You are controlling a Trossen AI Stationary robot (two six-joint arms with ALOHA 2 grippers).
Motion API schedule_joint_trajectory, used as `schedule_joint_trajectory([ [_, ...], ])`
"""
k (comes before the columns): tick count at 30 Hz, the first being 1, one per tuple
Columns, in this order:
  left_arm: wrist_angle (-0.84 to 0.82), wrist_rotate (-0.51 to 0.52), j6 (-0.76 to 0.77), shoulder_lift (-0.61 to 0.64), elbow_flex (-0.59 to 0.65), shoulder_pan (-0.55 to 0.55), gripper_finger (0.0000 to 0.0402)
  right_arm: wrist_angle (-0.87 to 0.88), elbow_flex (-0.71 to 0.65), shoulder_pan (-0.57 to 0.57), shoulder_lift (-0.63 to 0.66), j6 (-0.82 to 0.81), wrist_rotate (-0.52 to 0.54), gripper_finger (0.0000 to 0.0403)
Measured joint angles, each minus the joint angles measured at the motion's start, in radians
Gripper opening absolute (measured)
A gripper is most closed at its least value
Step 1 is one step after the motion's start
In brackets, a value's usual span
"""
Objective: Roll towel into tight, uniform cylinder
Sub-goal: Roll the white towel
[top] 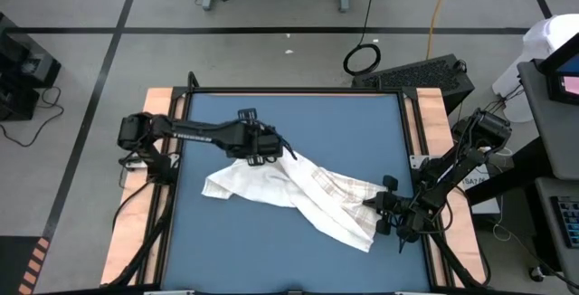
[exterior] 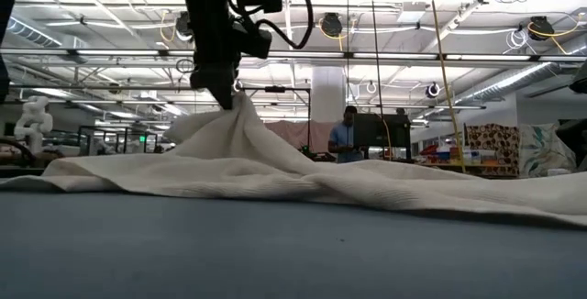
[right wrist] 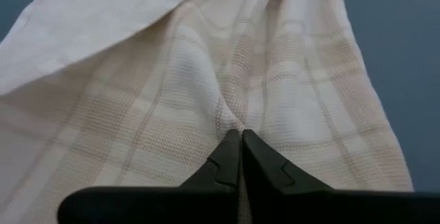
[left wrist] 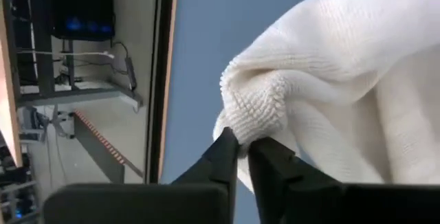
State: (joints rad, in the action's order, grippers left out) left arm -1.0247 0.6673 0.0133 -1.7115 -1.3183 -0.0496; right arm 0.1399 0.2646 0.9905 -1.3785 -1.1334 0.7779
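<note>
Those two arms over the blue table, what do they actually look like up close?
Both are dark, jointed arms built of slim black links. The left arm carries a black cable looping beside its end effector. The right arm ends in a similar end effector. Each end effector has two black, wedge-shaped fingers.

In the low view the left claw (exterior: 225,97) is cut off by the upper edge at twelve o'clock, so its arm goes unseen, and the towel (exterior: 275,166) runs out of frame at three o'clock. The right claw does not appear there at all. From overhead, the left claw's (top: 271,153) fingertips are lost against the towel (top: 298,191), but the right claw's (top: 373,203) show at four o'clock. Both wrist views crop the towel (left wrist: 344,80) (right wrist: 206,86) at their borders. A person (exterior: 345,134) far behind the counter is small but can be made out.
</note>
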Motion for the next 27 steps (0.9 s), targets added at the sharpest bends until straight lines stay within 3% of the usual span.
schedule_joint_trajectory([
  [7,-0.084,0.002,0.037,0.007,0.012,-0.012,0.0144,-0.005,0.000,0.000,0.000,-0.016,-0.006,0.0006],
  [11,-0.186,0.070,0.172,0.054,0.051,-0.067,0.0205,-0.006,0.000,0.000,0.000,-0.011,-0.007,0.0006],
  [14,-0.221,-0.091,0.260,0.118,0.120,-0.069,0.0230,-0.005,0.000,0.000,0.000,-0.007,-0.007,0.0006],
  [16,-0.151,-0.240,0.286,0.182,0.194,-0.043,0.0235,-0.006,-0.001,0.000,0.000,0.000,-0.007,0.0006],
  [18,-0.039,-0.304,0.304,0.247,0.283,0.003,0.0234,-0.006,-0.001,0.000,0.000,0.003,-0.007,0.0006],
  [23,0.284,-0.310,0.428,0.351,0.523,0.108,0.0216,-0.013,-0.001,0.000,0.000,-0.003,-0.006,0.0006],
  [27,0.458,-0.318,0.561,0.356,0.659,0.165,0.0199,-0.016,-0.001,0.000,0.000,-0.001,-0.002,0.0006],
])
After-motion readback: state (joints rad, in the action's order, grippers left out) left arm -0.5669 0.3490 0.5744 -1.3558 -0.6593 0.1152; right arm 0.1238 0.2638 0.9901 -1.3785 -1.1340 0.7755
